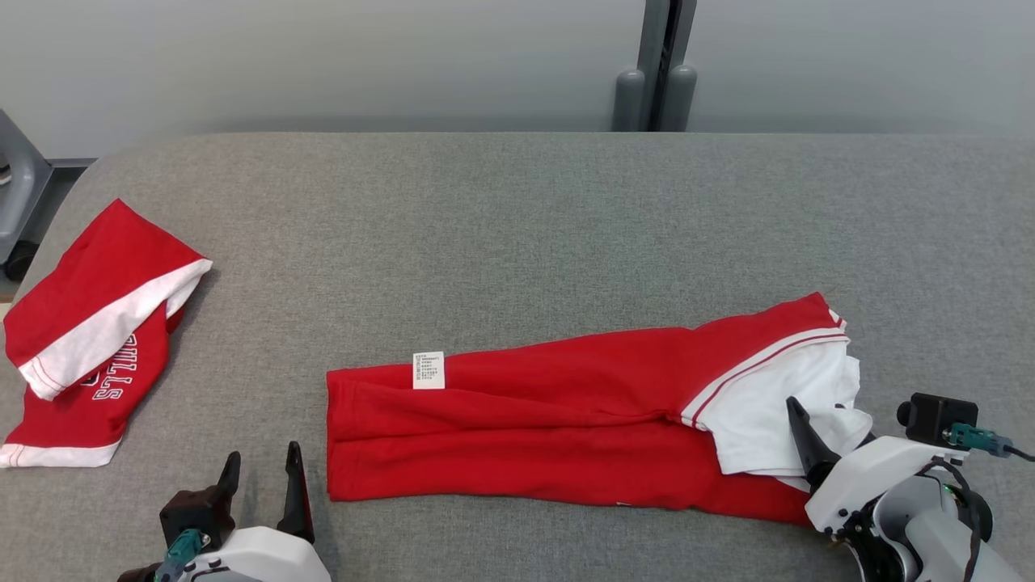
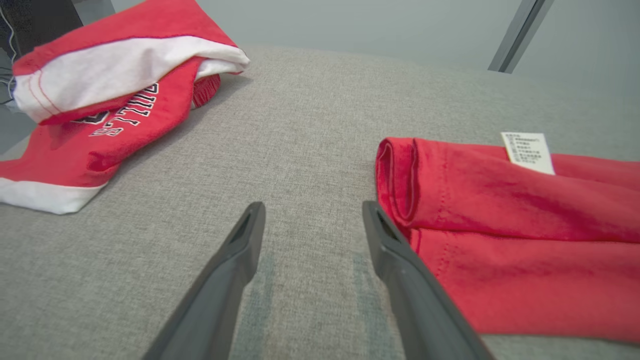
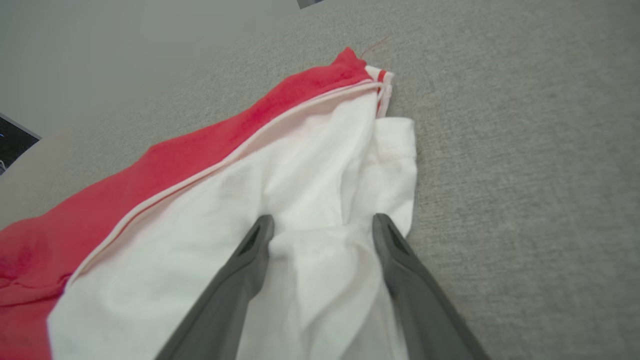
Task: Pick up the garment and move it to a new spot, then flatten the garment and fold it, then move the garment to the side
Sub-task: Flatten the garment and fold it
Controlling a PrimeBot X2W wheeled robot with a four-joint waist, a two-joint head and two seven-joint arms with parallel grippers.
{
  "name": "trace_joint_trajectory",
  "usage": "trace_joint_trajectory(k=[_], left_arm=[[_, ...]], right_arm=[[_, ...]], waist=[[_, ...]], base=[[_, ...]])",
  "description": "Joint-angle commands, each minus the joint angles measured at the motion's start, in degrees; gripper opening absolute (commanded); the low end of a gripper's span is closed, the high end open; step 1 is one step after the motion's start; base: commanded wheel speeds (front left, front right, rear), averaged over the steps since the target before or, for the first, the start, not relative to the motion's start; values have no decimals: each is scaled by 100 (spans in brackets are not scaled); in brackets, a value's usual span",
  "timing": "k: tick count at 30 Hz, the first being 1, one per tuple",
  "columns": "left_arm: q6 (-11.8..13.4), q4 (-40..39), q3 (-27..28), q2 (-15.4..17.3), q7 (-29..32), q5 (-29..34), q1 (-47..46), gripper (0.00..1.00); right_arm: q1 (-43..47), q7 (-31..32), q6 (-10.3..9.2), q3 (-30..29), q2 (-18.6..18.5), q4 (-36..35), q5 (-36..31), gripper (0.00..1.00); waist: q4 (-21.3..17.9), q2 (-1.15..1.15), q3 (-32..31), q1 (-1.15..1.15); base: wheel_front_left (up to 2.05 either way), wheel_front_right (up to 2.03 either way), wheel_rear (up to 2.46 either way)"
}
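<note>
We take the head view from high above the near edge of the desk (image 1: 517, 202); it looks forward and down across the whole surface. The left wrist view sits low behind the left tool (image 2: 313, 205), facing the far edge. The right wrist view hangs close above the white end of the garment (image 3: 200, 225). Each wrist view shares one garment end with the head view.

The far half of the surface (image 1: 517, 202) lies bare in the middle and on the right. Along the near edge the folded red garment (image 1: 525, 428) blocks the middle and right. A red-and-white garment (image 1: 89, 323) takes the left edge. The left hand (image 1: 264, 453) stands spread in the bare strip between them. The right hand (image 3: 324, 220), also spread, straddles the red garment's white end.
</note>
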Motion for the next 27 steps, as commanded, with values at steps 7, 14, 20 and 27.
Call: trace_joint_trajectory(k=[7,14,20,27], left_arm=[[45,-48,-119,20,-9,-124,-133,100],[27,-12,-242,20,-9,-91,-151,100],[38,28,-311,20,-9,-122,-152,100],[11,67,-377,21,-9,-155,-126,100]], right_arm=[[-15,310,-1,324,-20,356,224,29],[-195,-60,-5,229,-73,609,362,0],[-317,-408,-13,-58,-285,787,388,0],[-350,-491,-5,-464,-416,538,199,0]], waist=[[92,0,60,0],[87,0,58,0],[-17,0,-8,0],[-209,0,-89,0]], base=[[0,0,0],[0,0,0],[0,0,0],[0,0,0]])
